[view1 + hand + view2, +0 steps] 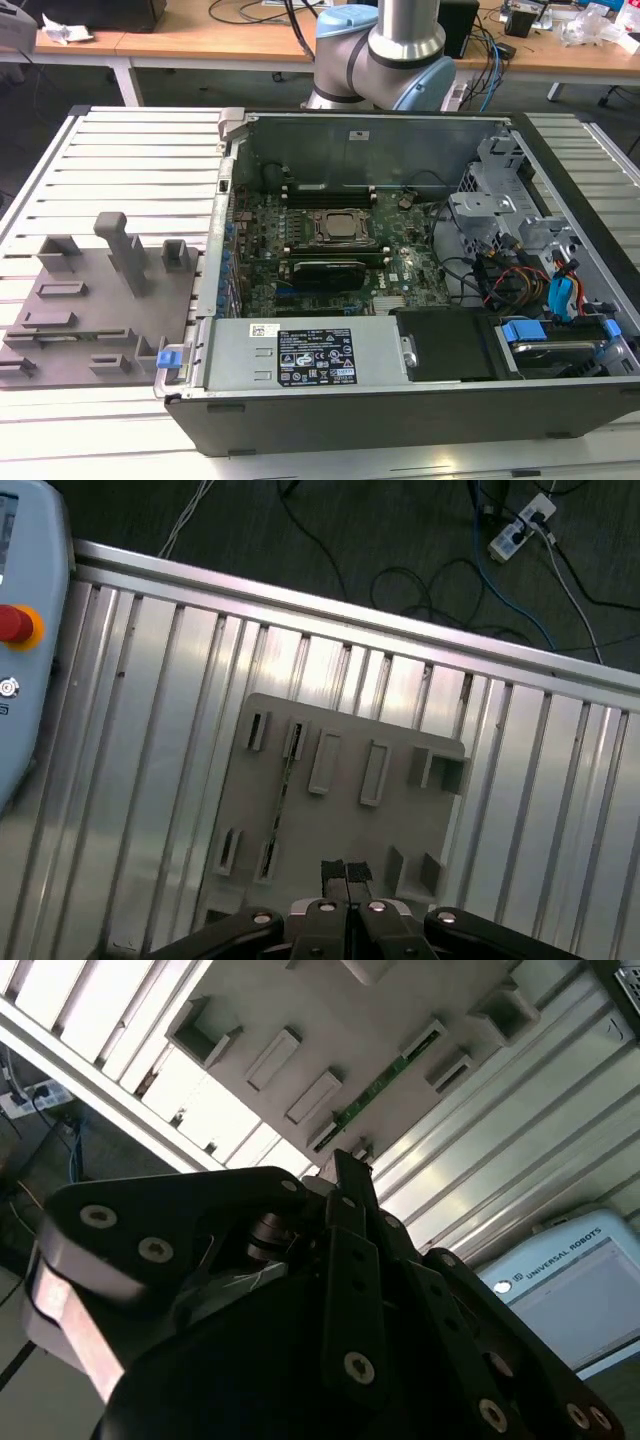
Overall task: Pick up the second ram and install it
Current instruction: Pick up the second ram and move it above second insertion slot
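The second ram (378, 1088) is a thin green strip. It stands on its edge in a slot of the grey tray (300, 1020). In the first wrist view the strip (281, 795) looks like just a thin line between two rows of slots. The tray sits flat on the ribbed metal counter (150, 730).

The gripper (346, 872) hangs up above the tray, well apart from the strip and off to one side of it. Its jaws are pressed together, with no gap, and they hold nothing.

Beside the tray in the exterior view is the open computer case (400, 400). The big green motherboard (400, 270) lies at the bottom of it. I think the strip has to end up there.

Here is what I think could go wrong. The jaws are closed, so if they came down like this they would bump the top edge of the strip and not go around it. The strip is also very thin. If the gripper were not lined up with it, it could get pushed crooked in its slot or slip out of the jaws. The case is crowded with wires and metal parts, so a crooked strip could snag or miss its place.
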Available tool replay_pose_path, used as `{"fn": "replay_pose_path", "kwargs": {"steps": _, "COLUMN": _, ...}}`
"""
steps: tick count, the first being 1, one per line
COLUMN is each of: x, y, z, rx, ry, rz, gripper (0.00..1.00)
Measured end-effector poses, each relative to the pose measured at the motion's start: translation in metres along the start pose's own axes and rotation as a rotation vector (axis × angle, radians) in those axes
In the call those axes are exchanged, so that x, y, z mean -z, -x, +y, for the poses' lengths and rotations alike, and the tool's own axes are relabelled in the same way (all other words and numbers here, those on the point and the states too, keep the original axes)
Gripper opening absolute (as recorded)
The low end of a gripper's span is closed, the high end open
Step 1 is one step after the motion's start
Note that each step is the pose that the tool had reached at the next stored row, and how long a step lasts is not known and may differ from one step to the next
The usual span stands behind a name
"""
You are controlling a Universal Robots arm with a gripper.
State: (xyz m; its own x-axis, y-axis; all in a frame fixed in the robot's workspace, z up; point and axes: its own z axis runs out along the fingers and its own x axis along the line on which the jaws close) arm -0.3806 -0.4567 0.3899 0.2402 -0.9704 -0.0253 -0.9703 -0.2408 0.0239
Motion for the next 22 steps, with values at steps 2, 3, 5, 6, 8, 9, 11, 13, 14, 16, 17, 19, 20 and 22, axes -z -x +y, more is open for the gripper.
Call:
{"fn": "replay_pose_path", "kwargs": {"steps": 2, "x": 0.0, "y": 0.0, "z": 0.0, "rx": 0.031, "ry": 0.0009, "rz": 0.0008, "gripper": 0.11}}
{"fn": "replay_pose_path", "kwargs": {"steps": 3, "x": 0.0, "y": 0.0, "z": 0.0, "rx": 0.039, "ry": 0.001, "rz": 0.001, "gripper": 0.11}}
{"fn": "replay_pose_path", "kwargs": {"steps": 5, "x": 0.0, "y": 0.0, "z": 0.0, "rx": 0.063, "ry": 0.0016, "rz": 0.0015, "gripper": 0.11}}
{"fn": "replay_pose_path", "kwargs": {"steps": 6, "x": 0.0, "y": 0.0, "z": 0.0, "rx": 0.07, "ry": 0.0018, "rz": 0.0017, "gripper": 0.11}}
{"fn": "replay_pose_path", "kwargs": {"steps": 8, "x": 0.0, "y": 0.0, "z": 0.0, "rx": 0.092, "ry": 0.0024, "rz": 0.0023, "gripper": 0.11}}
{"fn": "replay_pose_path", "kwargs": {"steps": 9, "x": 0.0, "y": 0.0, "z": 0.0, "rx": 0.104, "ry": 0.0026, "rz": 0.0025, "gripper": 0.11}}
{"fn": "replay_pose_path", "kwargs": {"steps": 11, "x": 0.0, "y": 0.0, "z": 0.0, "rx": 0.121, "ry": 0.0031, "rz": 0.0029, "gripper": 0.11}}
{"fn": "replay_pose_path", "kwargs": {"steps": 13, "x": 0.0, "y": 0.0, "z": 0.0, "rx": 0.139, "ry": 0.0035, "rz": 0.0033, "gripper": 0.11}}
{"fn": "replay_pose_path", "kwargs": {"steps": 14, "x": 0.0, "y": 0.0, "z": 0.0, "rx": 0.154, "ry": 0.0039, "rz": 0.0037, "gripper": 0.11}}
{"fn": "replay_pose_path", "kwargs": {"steps": 16, "x": 0.0001, "y": 0.0, "z": 0.0, "rx": 0.192, "ry": 0.005, "rz": 0.0046, "gripper": 0.11}}
{"fn": "replay_pose_path", "kwargs": {"steps": 17, "x": 0.0, "y": 0.0, "z": 0.0, "rx": 0.207, "ry": 0.0053, "rz": 0.005, "gripper": 0.11}}
{"fn": "replay_pose_path", "kwargs": {"steps": 19, "x": 0.0, "y": 0.0, "z": 0.0, "rx": 0.224, "ry": 0.0057, "rz": 0.0054, "gripper": 0.11}}
{"fn": "replay_pose_path", "kwargs": {"steps": 20, "x": 0.0001, "y": 0.0, "z": 0.0, "rx": 0.224, "ry": 0.0058, "rz": 0.0054, "gripper": 0.11}}
{"fn": "replay_pose_path", "kwargs": {"steps": 22, "x": 0.0, "y": 0.0, "z": 0.0, "rx": 0.202, "ry": 0.0053, "rz": 0.005, "gripper": 0.11}}
